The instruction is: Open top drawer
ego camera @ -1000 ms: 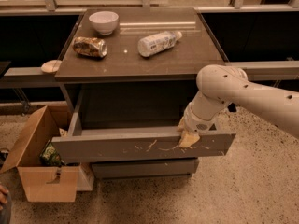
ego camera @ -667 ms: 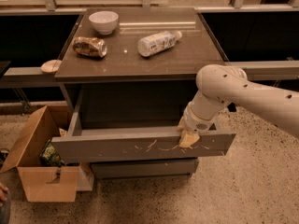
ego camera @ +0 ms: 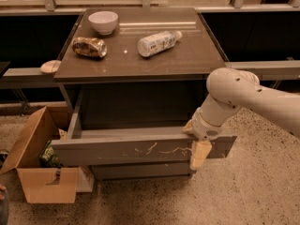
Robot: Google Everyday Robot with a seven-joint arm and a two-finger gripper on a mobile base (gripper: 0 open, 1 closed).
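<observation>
One pincer [ego camera: 193,144] is open at the front lip of the top drawer [ego camera: 117,150] near its right corner.

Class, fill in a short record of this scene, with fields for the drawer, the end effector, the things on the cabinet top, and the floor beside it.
Top drawer: pulled out from the cabinet, white scratches on its front
End effector: at the drawer front's upper edge, right of the scratches
Cabinet top: white bowl, brown can, plastic bottle lying on its side
Floor, left of cabinet: open cardboard box
</observation>
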